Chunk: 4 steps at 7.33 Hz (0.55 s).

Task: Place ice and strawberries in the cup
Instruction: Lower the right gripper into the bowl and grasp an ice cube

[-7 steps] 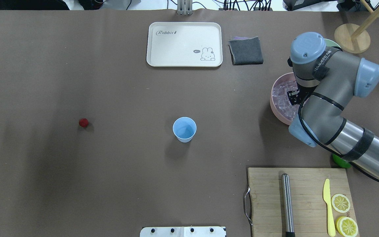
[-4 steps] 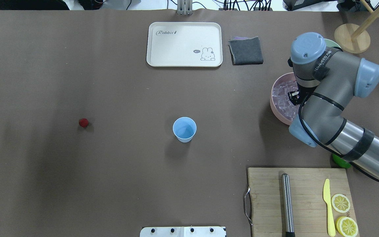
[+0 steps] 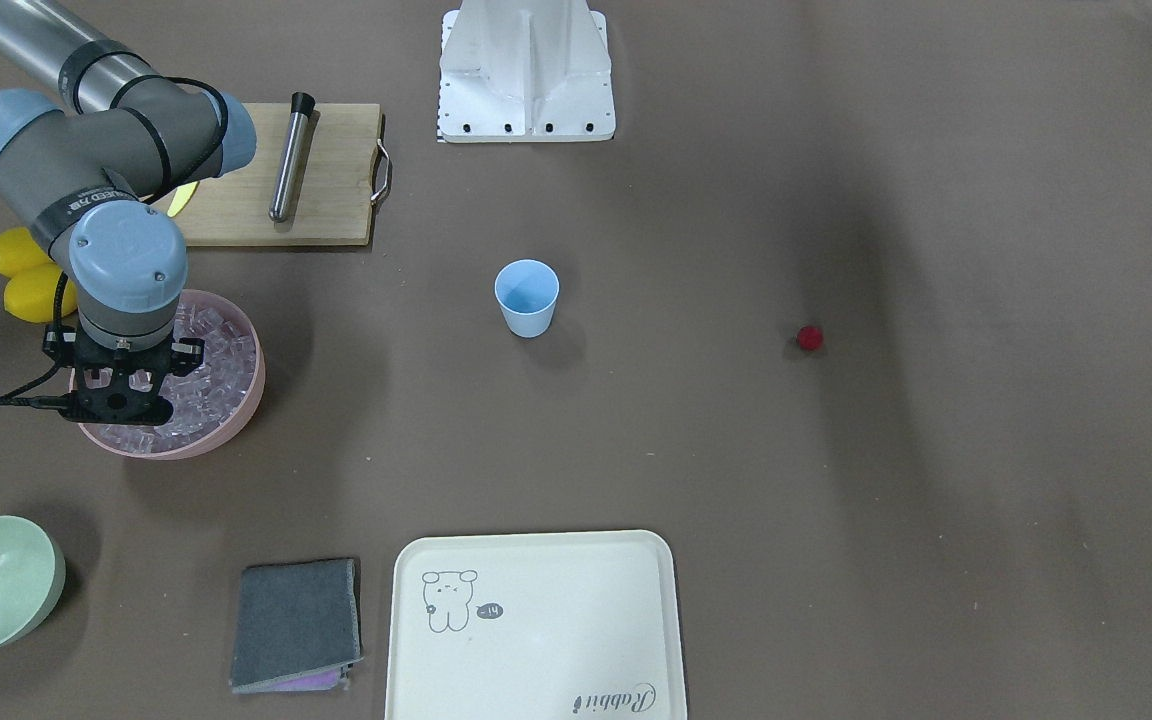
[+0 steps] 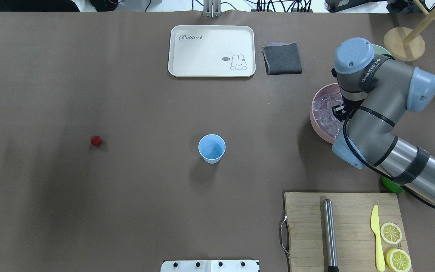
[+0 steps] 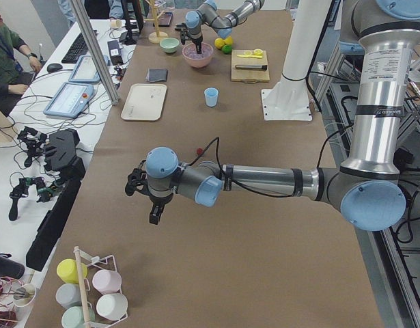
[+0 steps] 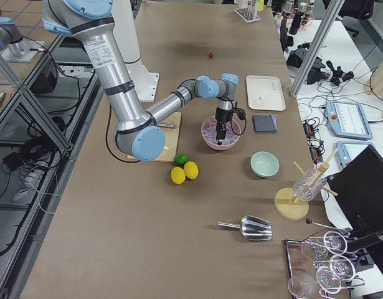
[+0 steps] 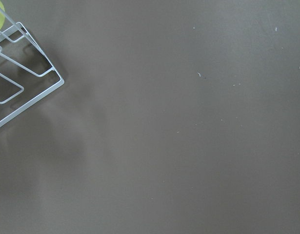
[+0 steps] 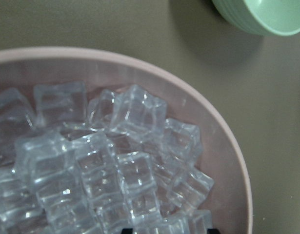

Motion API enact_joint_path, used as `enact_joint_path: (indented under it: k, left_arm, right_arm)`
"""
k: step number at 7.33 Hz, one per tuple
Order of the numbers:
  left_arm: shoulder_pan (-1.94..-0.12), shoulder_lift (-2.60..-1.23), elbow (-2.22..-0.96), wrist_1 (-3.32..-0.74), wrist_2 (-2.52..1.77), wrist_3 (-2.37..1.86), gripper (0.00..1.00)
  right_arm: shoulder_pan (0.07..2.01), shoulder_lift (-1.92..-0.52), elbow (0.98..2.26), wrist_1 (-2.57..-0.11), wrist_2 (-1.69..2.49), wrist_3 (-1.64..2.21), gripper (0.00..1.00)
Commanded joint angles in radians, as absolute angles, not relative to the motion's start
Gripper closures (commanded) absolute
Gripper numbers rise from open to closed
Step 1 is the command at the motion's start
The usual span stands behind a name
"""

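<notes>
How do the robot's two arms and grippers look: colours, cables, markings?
Both arms, the right arm and the left arm, are silver-grey tubes with light blue joint caps. A black cable runs along the right arm under black straps, and lettering marks its wrist. The right gripper and left gripper are black.

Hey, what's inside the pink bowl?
The pink bowl holds a heap of clear ice cubes. The right gripper hangs over them, covering some; its fingertips and the bowl's bottom are hidden.
</notes>
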<state>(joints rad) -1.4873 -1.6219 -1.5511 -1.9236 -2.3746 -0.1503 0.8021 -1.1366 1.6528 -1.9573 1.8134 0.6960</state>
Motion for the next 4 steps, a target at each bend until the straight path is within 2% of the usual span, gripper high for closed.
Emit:
enact_joint_path:
  k: [1,2,3,4]
  left_arm:
    - [-1.486,-1.626,-1.549,-1.922,-2.375,-0.150,0.02]
    - [-1.486,-1.626,-1.549,-1.921,-2.375,-0.150,0.02]
    - [-1.486,-1.628,-1.549,-1.918,-2.375,-0.150,0.02]
    - [-1.486,-1.637,-1.534,-1.924,-2.375,-0.150,0.02]
  right_arm:
    - [0.802,-1.135,1.649,-1.957,1.816,0.696,0.53]
    - [0.804,-1.132,1.649,-1.957,1.818,0.696,0.83]
    - [0.807,-1.132,1.649,-1.957,1.818,0.696,0.99]
    - [0.810,-1.132,1.649,-1.959,1.818,0.695,1.00]
